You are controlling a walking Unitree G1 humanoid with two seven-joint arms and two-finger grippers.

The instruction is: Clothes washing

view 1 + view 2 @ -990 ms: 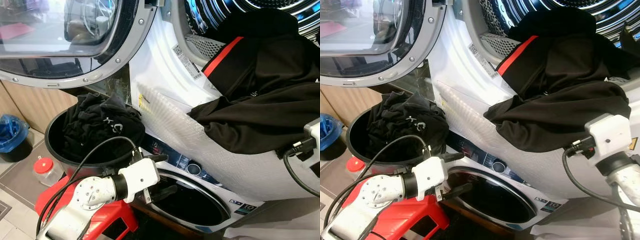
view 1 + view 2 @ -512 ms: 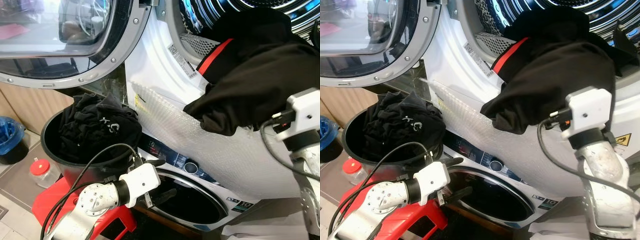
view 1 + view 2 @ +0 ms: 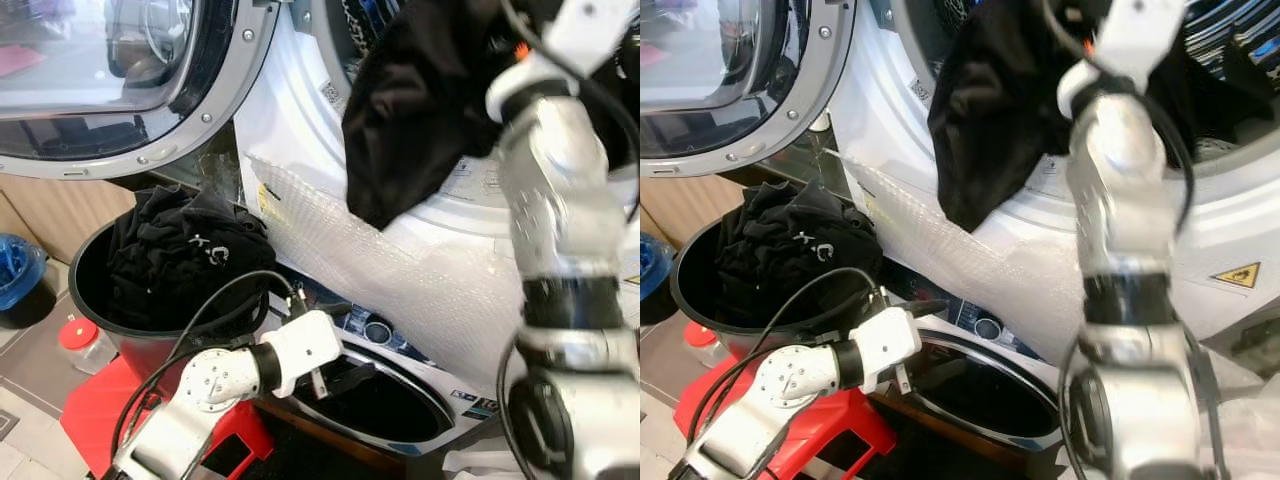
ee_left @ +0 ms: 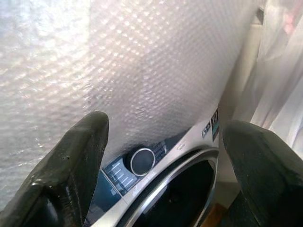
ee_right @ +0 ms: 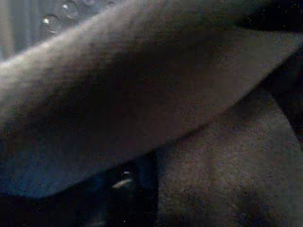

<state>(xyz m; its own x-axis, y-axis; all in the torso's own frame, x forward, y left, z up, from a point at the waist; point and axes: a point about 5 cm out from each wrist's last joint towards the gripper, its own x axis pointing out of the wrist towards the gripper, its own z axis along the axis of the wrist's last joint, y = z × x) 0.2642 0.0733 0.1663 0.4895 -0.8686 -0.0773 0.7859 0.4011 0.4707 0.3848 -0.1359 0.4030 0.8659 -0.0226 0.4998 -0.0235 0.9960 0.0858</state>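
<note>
Head views are brightly and evenly lit, with glare on the open door glass (image 3: 110, 50) and motion blur on the raised right arm (image 3: 560, 190); left wrist view is sharp and bright on the bubble wrap (image 4: 156, 71); right wrist view is very dark and blurred.

Low at the left, a blue bin (image 3: 18, 268) on the tiled floor (image 3: 22, 350). Nearer in, a clear jar with a red lid (image 3: 82, 342) beside a red stool (image 3: 90, 410). Behind, tan wood panelling (image 3: 55, 215).
</note>
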